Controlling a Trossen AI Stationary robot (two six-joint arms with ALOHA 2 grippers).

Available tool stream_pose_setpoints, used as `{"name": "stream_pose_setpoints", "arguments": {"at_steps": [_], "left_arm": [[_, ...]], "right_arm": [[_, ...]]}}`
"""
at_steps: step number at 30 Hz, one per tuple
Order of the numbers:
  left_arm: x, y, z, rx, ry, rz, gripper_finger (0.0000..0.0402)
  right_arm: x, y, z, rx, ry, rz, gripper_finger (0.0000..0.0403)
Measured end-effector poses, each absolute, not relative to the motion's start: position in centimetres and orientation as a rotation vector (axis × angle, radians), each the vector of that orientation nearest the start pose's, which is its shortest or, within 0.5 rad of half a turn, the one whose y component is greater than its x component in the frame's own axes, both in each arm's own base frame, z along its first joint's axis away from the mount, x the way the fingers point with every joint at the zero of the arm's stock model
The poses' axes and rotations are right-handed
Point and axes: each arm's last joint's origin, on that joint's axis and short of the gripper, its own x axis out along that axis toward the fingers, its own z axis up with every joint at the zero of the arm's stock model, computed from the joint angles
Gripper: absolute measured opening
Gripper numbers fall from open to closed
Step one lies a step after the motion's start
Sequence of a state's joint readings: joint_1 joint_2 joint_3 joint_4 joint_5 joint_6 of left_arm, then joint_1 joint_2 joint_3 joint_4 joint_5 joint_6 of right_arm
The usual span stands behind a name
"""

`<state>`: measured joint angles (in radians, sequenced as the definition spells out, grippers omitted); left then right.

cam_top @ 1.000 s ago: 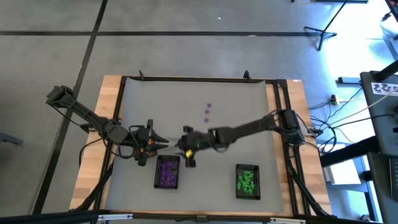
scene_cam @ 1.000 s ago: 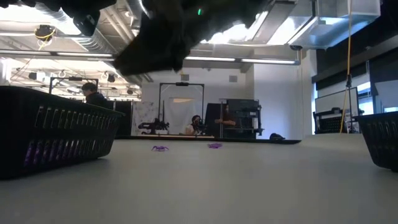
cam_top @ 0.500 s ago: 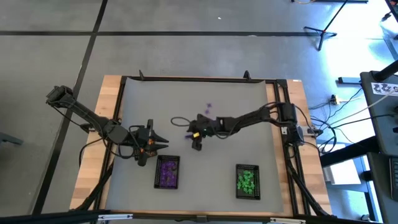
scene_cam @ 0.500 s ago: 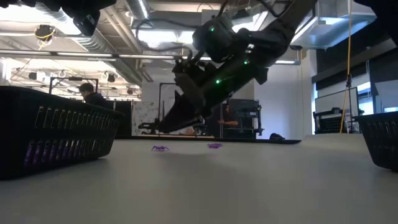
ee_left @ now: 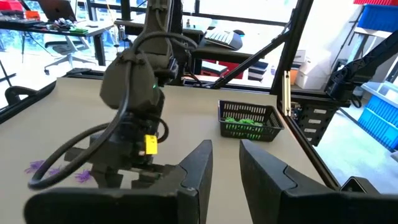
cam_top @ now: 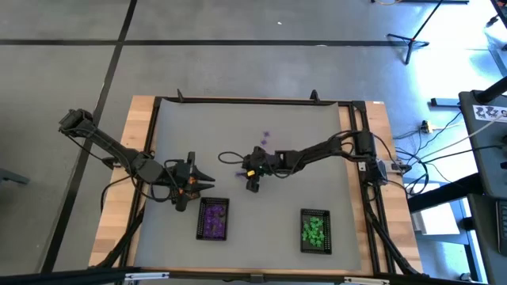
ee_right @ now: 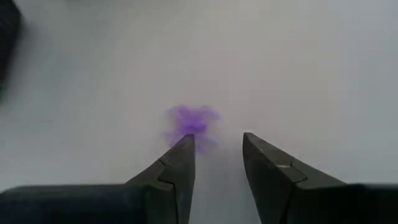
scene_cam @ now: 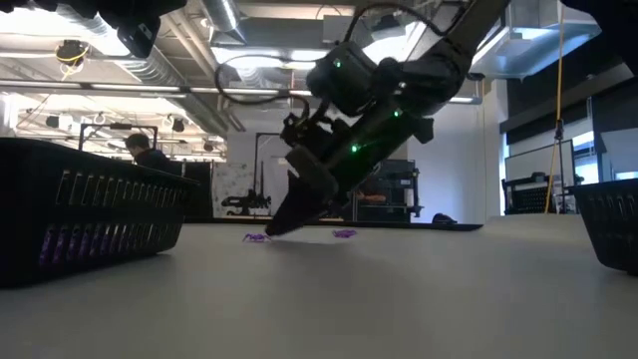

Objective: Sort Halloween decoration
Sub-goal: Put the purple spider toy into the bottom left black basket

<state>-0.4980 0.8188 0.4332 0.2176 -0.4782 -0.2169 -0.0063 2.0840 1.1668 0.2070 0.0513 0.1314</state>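
Observation:
Purple Halloween decoration pieces lie on the grey mat: two (cam_top: 264, 141) near the middle and one (ee_right: 191, 121) right at my right gripper (ee_right: 217, 140). That gripper (scene_cam: 272, 230) slants down to the table, open. The trinket (scene_cam: 257, 237) sits just past the tip of one finger, not between the fingers. Another trinket (scene_cam: 345, 233) lies beside it. My left gripper (cam_top: 207, 182) waits open and empty left of the purple tray, well above the mat. My right gripper has one fingertip (ee_right: 184, 144) at the near edge of the purple trinket, which lies flat on the mat. Whether the tip touches it, I cannot tell. The other finger (ee_right: 255, 146) stands clear of it.
A black mesh tray of purple pieces (cam_top: 212, 218) stands near the front, left of centre, with a tray of green pieces (cam_top: 315, 230) to its right. A cable loop (cam_top: 226, 154) hangs off the right arm. People and equipment stand in the room beyond the table.
My right gripper has left the spot beside the purple tray, going toward the table's far edge and down. It has tipped further downward, and its tips now stand at the mat by a purple trinket. The trinkets have stayed in place.

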Motion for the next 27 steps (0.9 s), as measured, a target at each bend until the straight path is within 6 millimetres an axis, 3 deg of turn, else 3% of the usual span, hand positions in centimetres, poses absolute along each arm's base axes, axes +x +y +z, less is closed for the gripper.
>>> {"name": "stream_pose_setpoints", "arguments": {"at_steps": [9, 13, 18, 27], "left_arm": [[16.6, -7.5, 24.4, -0.136, 0.153, -0.004, 0.0075], [16.6, -7.5, 24.4, -0.136, 0.154, -0.004, 0.0075], [16.6, -7.5, 24.4, -0.136, 0.154, -0.004, 0.0075], [16.6, -7.5, 24.4, -0.136, 0.154, -0.004, 0.0075]], "right_arm": [[42.6, -0.4, 9.2, 0.129, 0.702, -0.109, 0.0128], [42.5, -0.5, 9.0, 0.122, 0.716, -0.118, 0.0088], [42.5, -0.4, 9.2, 0.085, 0.716, -0.085, 0.0009], [42.1, -0.1, 11.0, 0.082, 0.705, -0.085, 0.0010]]}}
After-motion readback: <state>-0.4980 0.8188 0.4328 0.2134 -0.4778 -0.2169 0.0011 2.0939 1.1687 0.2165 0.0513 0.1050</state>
